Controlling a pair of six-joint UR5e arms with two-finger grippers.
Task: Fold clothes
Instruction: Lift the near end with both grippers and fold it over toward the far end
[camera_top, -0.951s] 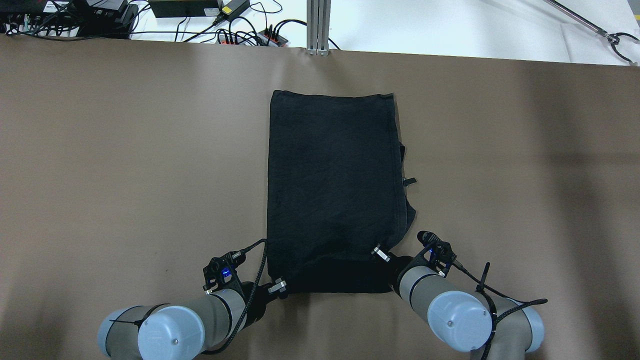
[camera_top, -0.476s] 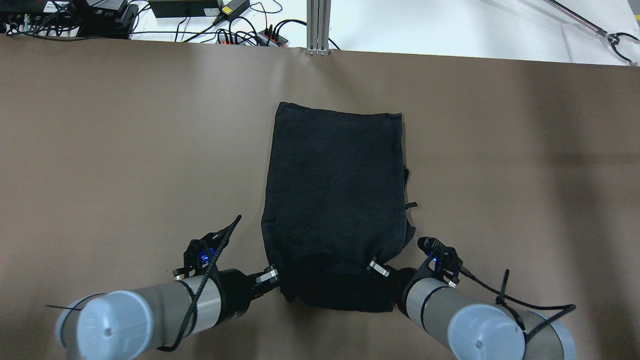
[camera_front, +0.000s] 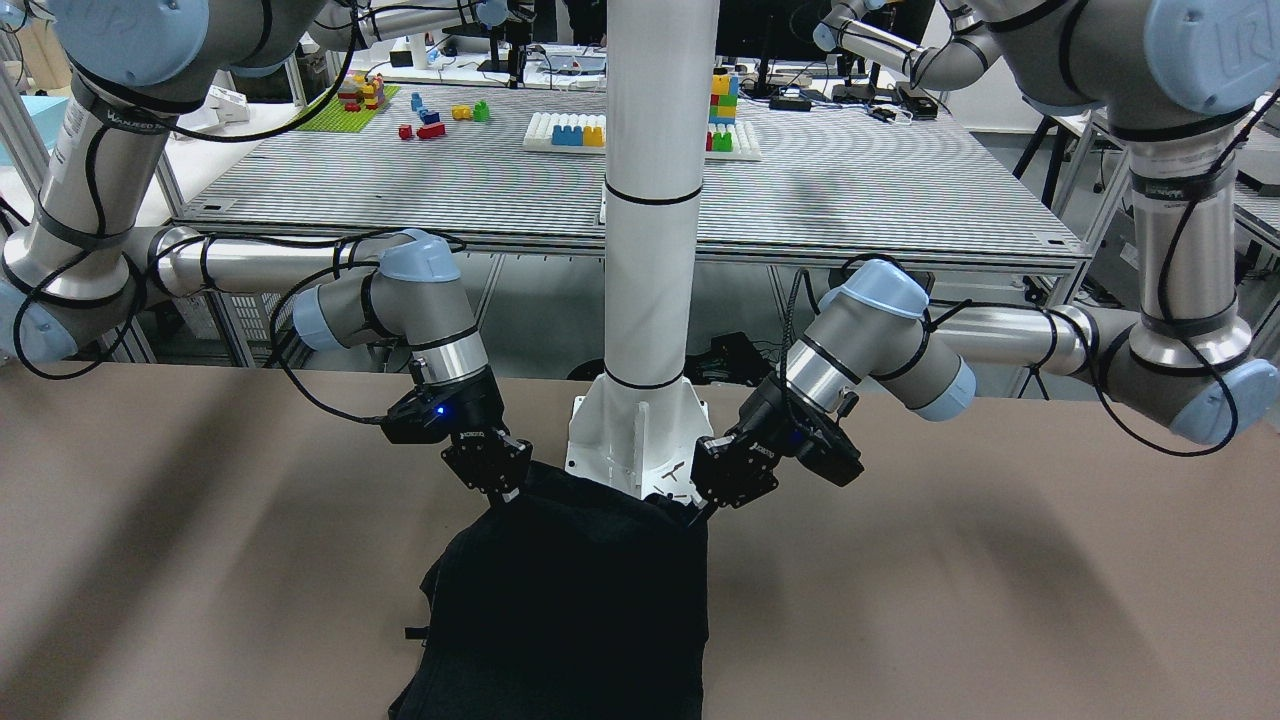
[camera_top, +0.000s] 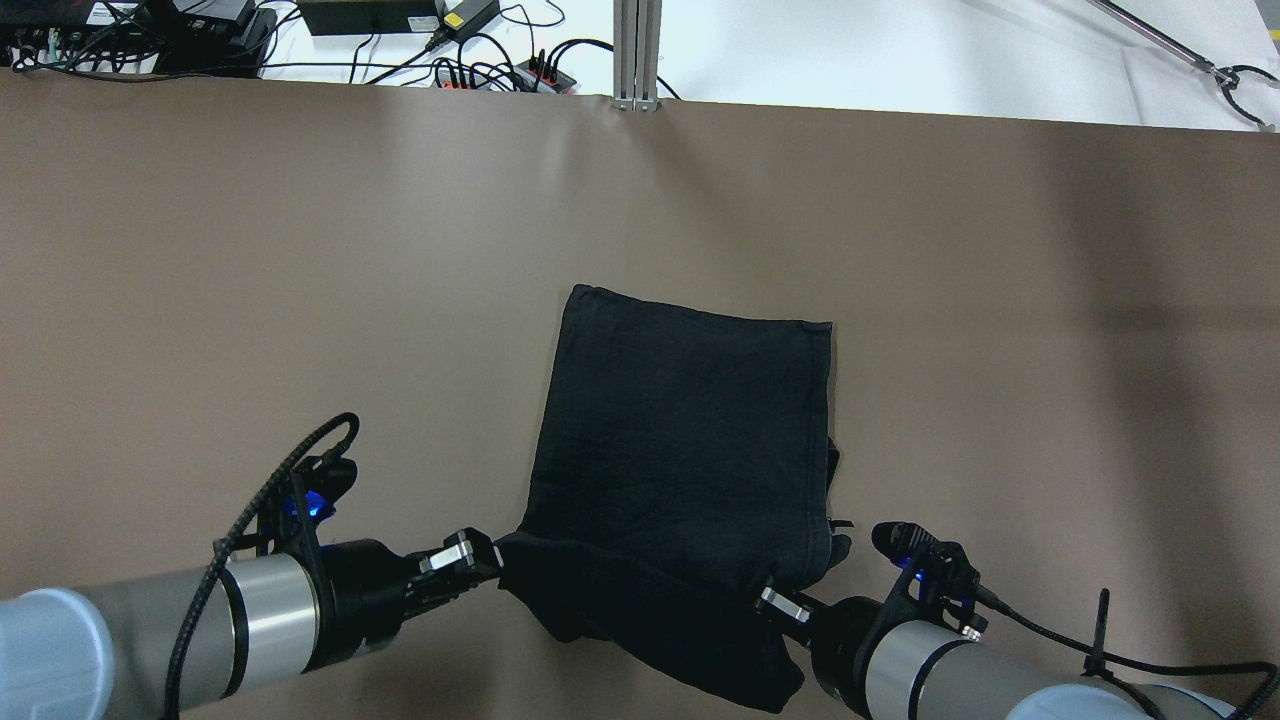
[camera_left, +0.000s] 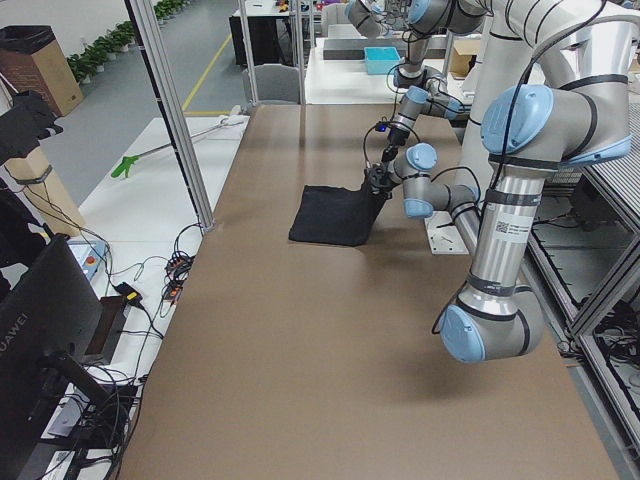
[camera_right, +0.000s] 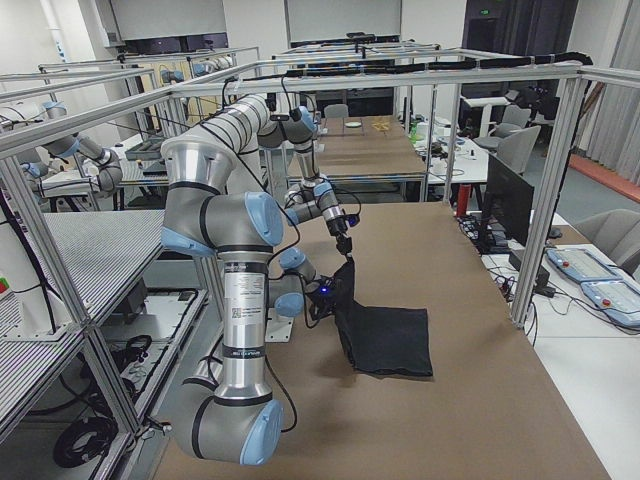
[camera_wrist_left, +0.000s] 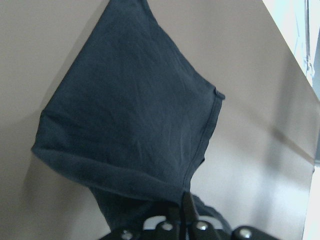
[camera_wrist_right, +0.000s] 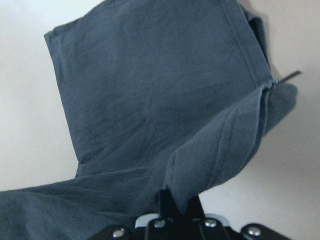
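Well, my left tool (camera_top: 490, 561) is pressed together on the near left corner of the black garment (camera_top: 690, 430); in its wrist view the fingers (camera_wrist_left: 187, 212) meet with a pinch of hem between them and no gap showing; my right tool (camera_top: 773, 601) does the same in from the near right corner, its fingers (camera_wrist_right: 166, 202) closed over a doubled fold of cloth. I hold the cloth in two places at once, one per tool, so that the near edge runs level between them and can travel as a line rather than a bunch; a single grip would let the other side drag and twist. Both tools sit well above the table and close to my base, near the foot of the white pole (camera_front: 640, 440), with the pinched edge lifted off the table (camera_top: 300, 250); from there the garment slopes down and away, and its far part lies flat on the brown surface, about midway across the table. The cloth sags a little between the two grips, so I judge the edge is not fully stretched. I take this to be the opening of a fold: the near edge raised, ready to be carried over the flat part towards the far edge; the resting far part serves as the anchor. The risk is a thin hem slipping from one tool, which would skew the fold.
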